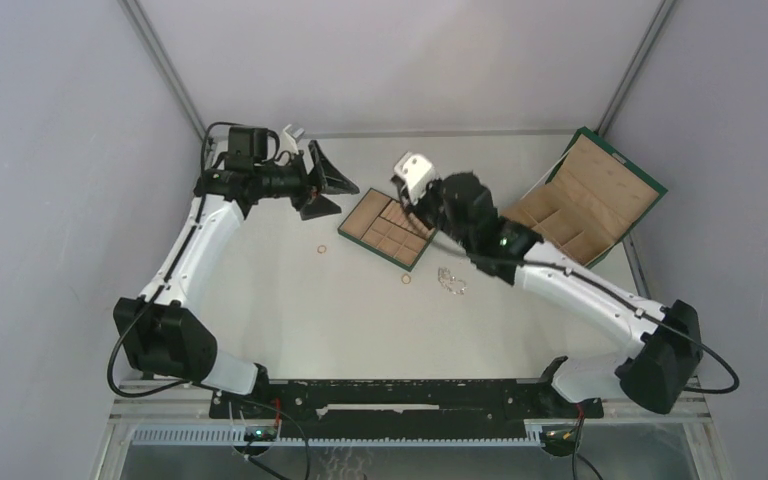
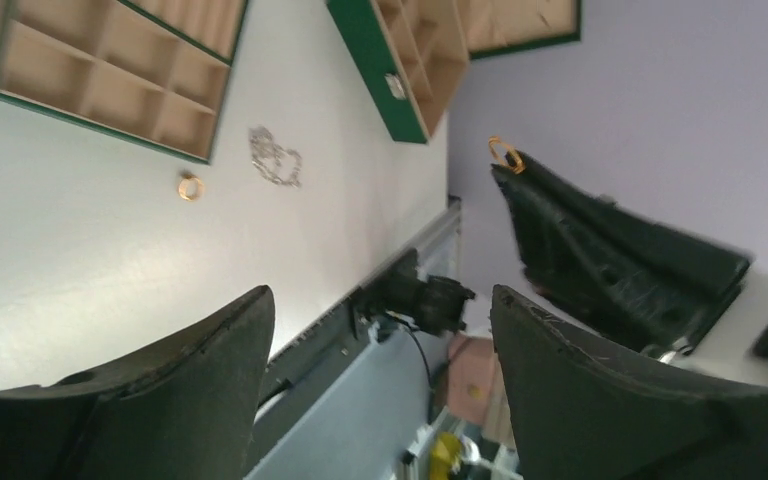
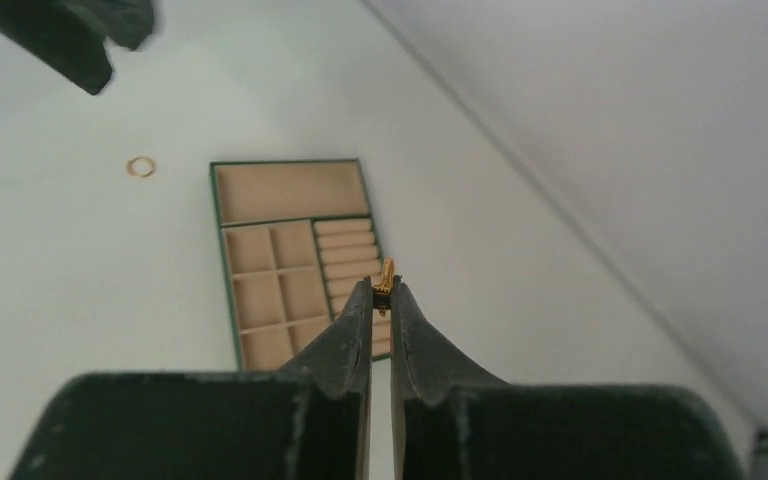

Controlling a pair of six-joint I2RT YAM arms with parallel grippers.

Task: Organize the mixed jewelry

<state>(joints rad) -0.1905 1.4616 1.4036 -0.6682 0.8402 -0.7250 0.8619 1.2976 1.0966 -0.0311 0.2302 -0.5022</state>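
Right claw (image 3: 381, 292) on one gold ring (image 3: 389, 272)

Bare tabletop (image 1: 280, 310) ran from the arm bases to the compartmented tray (image 1: 370, 225), with only a gold ring (image 1: 321, 249), a second ring (image 1: 406, 281) and a chain tangle (image 1: 450, 280) near the tray's front edge. The right arm (image 1: 570, 285) crossed the right side diagonally, the right gripper (image 3: 382, 293) over the tray; the open green box (image 1: 610, 185) filled the right rear corner.

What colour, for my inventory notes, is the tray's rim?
Tray rim: green, best in right wrist view.
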